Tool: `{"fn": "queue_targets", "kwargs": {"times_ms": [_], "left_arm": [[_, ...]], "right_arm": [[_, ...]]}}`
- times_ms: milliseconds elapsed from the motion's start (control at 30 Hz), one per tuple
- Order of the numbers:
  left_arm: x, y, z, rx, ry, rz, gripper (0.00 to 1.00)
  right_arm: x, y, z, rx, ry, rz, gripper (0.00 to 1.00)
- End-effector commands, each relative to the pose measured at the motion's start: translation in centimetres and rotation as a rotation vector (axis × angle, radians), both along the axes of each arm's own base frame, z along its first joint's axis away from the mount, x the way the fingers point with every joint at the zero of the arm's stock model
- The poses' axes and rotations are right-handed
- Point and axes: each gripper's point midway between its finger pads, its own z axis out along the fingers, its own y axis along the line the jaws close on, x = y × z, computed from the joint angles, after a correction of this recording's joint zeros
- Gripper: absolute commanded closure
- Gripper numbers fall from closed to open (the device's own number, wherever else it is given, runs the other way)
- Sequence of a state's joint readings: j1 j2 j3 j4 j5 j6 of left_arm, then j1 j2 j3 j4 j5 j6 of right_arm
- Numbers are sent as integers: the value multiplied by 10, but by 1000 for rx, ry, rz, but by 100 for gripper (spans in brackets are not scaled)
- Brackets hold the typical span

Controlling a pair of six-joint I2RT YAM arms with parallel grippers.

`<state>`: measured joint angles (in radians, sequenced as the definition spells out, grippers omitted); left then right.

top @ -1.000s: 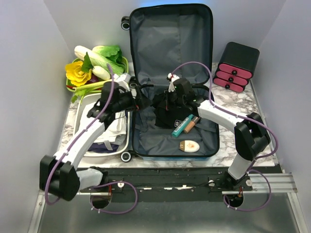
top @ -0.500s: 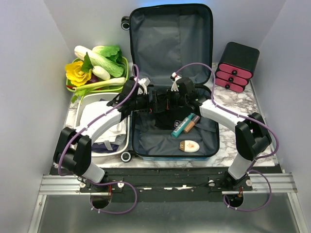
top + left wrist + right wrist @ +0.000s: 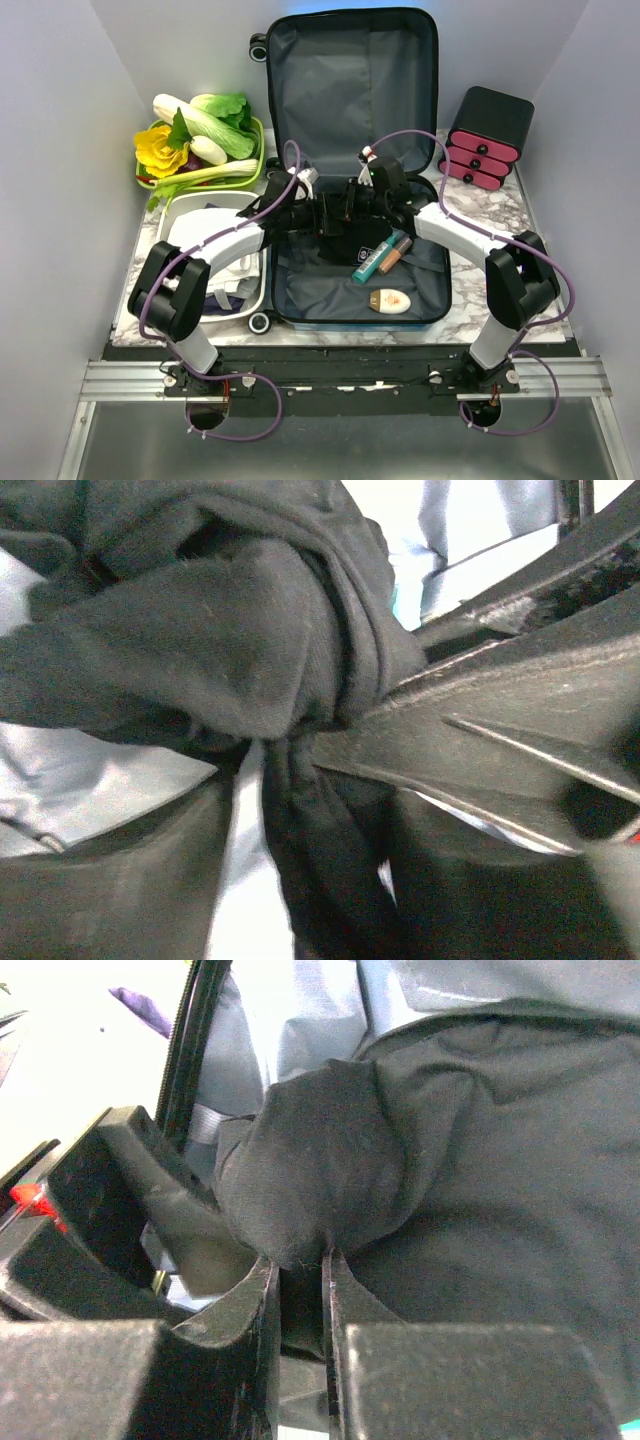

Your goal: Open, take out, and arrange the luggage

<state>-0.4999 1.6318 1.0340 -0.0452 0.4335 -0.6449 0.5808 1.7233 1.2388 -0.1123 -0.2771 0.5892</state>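
Marble-patterned tabletop (image 3: 500, 215), white walls on three sides. Luggage (image 3: 300, 285) lies open mid-table, its lid leaning on the back wall, grey lining showing. Both arms meet over a black garment (image 3: 345, 240) in its base. Right gripper (image 3: 298, 1265): jaws nearly together, pinching a fold of that garment. Left gripper (image 3: 328, 207): jaws well apart, straddling a hanging fold (contact unclear in the wrist view). Teal tube (image 3: 372, 260) and cream bottle (image 3: 390, 300) lie nearer the front edge. White bin (image 3: 170, 215) just left of the case; black box with pink drawers (image 3: 485, 135) at right rear.
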Motion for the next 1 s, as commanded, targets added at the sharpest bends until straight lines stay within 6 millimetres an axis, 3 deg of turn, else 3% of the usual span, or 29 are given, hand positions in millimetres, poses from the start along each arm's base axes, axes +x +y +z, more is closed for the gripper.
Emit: {"fn": "queue_targets", "kwargs": {"times_ms": [0, 33, 67, 100, 133, 233, 400, 433, 500, 633, 733, 867, 900, 967], "left_arm": [[14, -16, 22, -76, -39, 7, 54], [15, -15, 22, -75, -40, 17, 69], [15, -14, 20, -64, -35, 22, 73], [15, -12, 20, -59, -37, 28, 77], [14, -11, 21, -57, -39, 30, 89], [14, -5, 27, -31, -52, 50, 100], [17, 22, 30, 125, -65, 124, 100], [20, 25, 42, 145, -90, 130, 100], [12, 38, 39, 227, -86, 108, 100], [-2, 56, 60, 277, -123, 109, 100], [-14, 70, 60, 306, -87, 153, 100], [-25, 96, 64, 353, -96, 252, 100], [-24, 104, 63, 374, -99, 284, 100], [-28, 113, 59, 388, -92, 311, 100]], "right_arm": [[11, -2, 28, 52, -43, -83, 70], [11, -7, 26, 40, -46, -100, 64], [14, -14, 33, 29, -78, -136, 50], [15, -18, 36, 20, -94, -153, 44], [15, -22, 38, 4, -116, -158, 39], [17, -42, 50, -41, -180, -226, 23], [18, -94, 62, -176, -287, -395, 6], [14, -103, 73, -198, -333, -400, 4], [12, -121, 69, -273, -370, -433, 4], [6, -146, 69, -405, -447, -432, 4], [5, -142, 71, -440, -491, -346, 4], [-9, -87, 53, -366, -426, -6, 2], [-8, -77, 37, -361, -376, 37, 2], [-7, -59, 34, -309, -341, 92, 2]]}}
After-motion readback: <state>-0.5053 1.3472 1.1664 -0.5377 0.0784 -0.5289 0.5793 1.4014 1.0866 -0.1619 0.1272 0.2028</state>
